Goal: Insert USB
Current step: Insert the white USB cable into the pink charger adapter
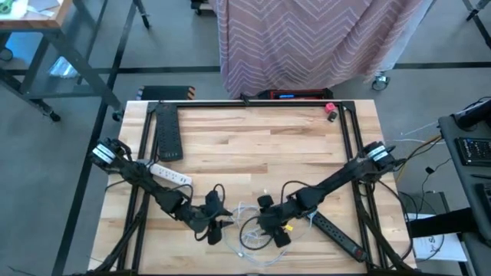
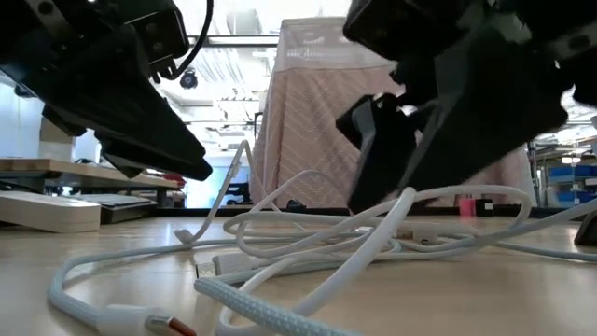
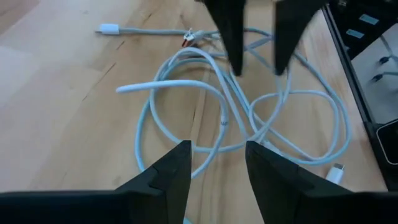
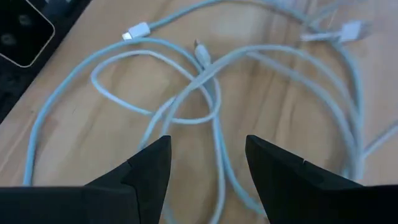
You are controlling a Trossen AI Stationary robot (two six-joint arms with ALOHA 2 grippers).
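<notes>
Several white USB cables [image 1: 252,232] lie tangled in loose loops on the wooden table near its near edge. Their plugs show in the wrist views: one white plug [image 3: 109,28], another plug [image 3: 337,172], and more plugs [image 4: 137,30] [image 4: 351,30]. My left gripper [image 3: 217,149] is open and hovers just left of the tangle [image 1: 217,217]. My right gripper [image 4: 206,142] is open above the tangle's right side [image 1: 270,222]. The two grippers face each other across the cables; the right gripper's fingers [image 3: 231,43] show in the left wrist view.
A white power strip [image 1: 170,175] lies under the left arm, and a black power strip [image 1: 337,234] under the right arm. A black keyboard-like bar [image 1: 167,132] sits far left. A small red object [image 1: 331,110] sits at the far right corner. Bare wood [image 1: 261,146] fills the middle.
</notes>
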